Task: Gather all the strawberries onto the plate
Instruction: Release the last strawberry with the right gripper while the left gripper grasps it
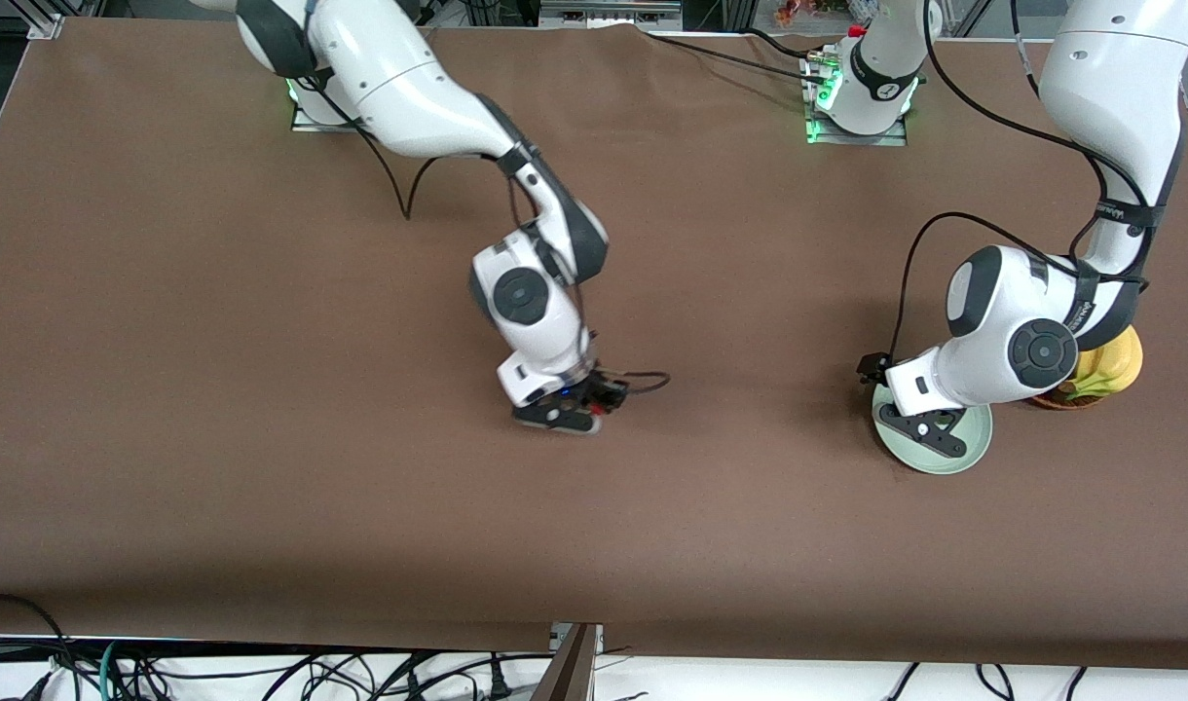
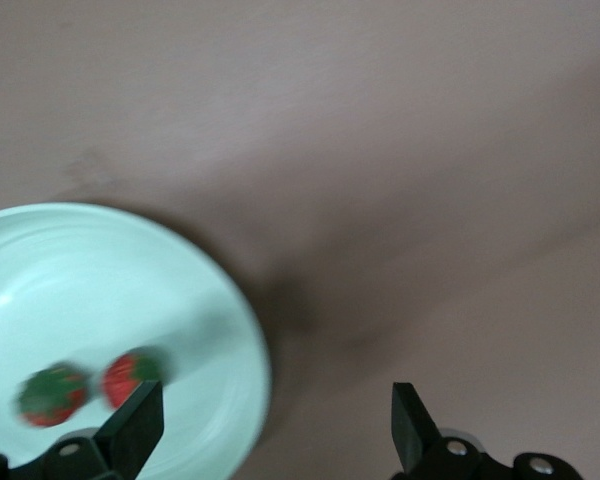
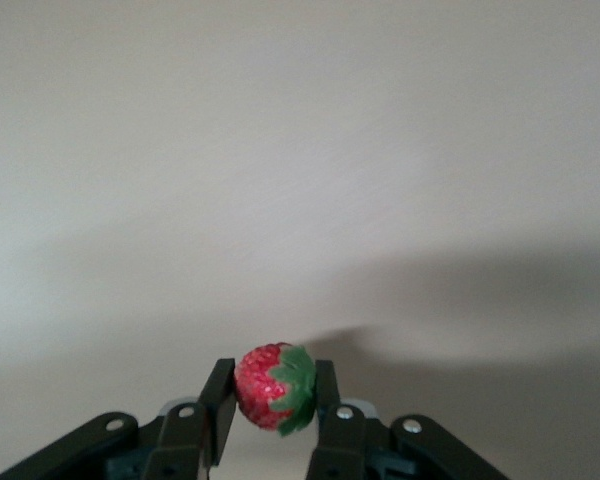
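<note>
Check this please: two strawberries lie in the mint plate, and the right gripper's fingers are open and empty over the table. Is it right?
Not fully. In the right wrist view the right gripper has its fingers shut on a strawberry. The two strawberries do lie in the plate.

Your front view is evenly and brightly lit from above, mostly sharp, with soft shadows on the brown table (image 1: 263, 389) under both arms. Your left wrist view is smeared: the two strawberries (image 2: 90, 388) and the plate (image 2: 220, 300) rim look blurred. Your right wrist view is pale and washed out, yet the held strawberry (image 3: 273, 387) is crisp, with a broad soft shadow beside it.
</note>
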Tool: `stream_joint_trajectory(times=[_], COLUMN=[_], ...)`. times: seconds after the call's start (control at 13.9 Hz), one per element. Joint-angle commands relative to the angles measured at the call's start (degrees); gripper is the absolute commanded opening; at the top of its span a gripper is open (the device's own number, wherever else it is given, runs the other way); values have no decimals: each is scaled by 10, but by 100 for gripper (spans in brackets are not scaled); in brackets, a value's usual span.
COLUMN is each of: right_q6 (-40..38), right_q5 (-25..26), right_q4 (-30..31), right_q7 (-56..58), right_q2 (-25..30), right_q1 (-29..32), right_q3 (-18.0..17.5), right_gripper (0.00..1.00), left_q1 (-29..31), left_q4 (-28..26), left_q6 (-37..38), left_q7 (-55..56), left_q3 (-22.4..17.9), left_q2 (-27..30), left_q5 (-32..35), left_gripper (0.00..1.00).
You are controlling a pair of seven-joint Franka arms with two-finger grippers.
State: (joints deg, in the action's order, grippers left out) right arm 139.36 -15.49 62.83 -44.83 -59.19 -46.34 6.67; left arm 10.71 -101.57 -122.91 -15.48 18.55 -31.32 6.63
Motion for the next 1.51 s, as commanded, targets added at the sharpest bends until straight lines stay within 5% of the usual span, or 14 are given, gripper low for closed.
stream_joint_trajectory(times=[0.0,0.22,0.29,0.36,0.57,0.86,1.44], right_q6=[66,122,127,128,93,-68,-407], right_q5=[-9,-9,-9,-9,-9,-9,-5], right_q4=[-60,-61,-61,-61,-60,-60,-59], right_q7=[-38,-63,-67,-75,-69,-16,276], right_q2=[-61,-80,-80,-80,-65,26,154], right_q1=[-50,-78,-84,-89,-84,-37,183], right_q3=[7,7,6,7,17,38,42], right_gripper=[24,33,45,99,100,100,100], left_q1=[-19,-18,-18,-18,-20,-59,-180], left_q4=[11,12,12,12,11,10,9], left_q6=[2,0,0,0,1,2,-92], left_q7=[34,37,38,39,51,174,504], left_q3=[0,0,0,0,0,0,-2], left_q2=[-3,-8,-8,-8,-8,-8,-49], left_q5=[-18,-19,-19,-19,-21,-21,-15], left_gripper=[100,100,100,100,100,100,100])
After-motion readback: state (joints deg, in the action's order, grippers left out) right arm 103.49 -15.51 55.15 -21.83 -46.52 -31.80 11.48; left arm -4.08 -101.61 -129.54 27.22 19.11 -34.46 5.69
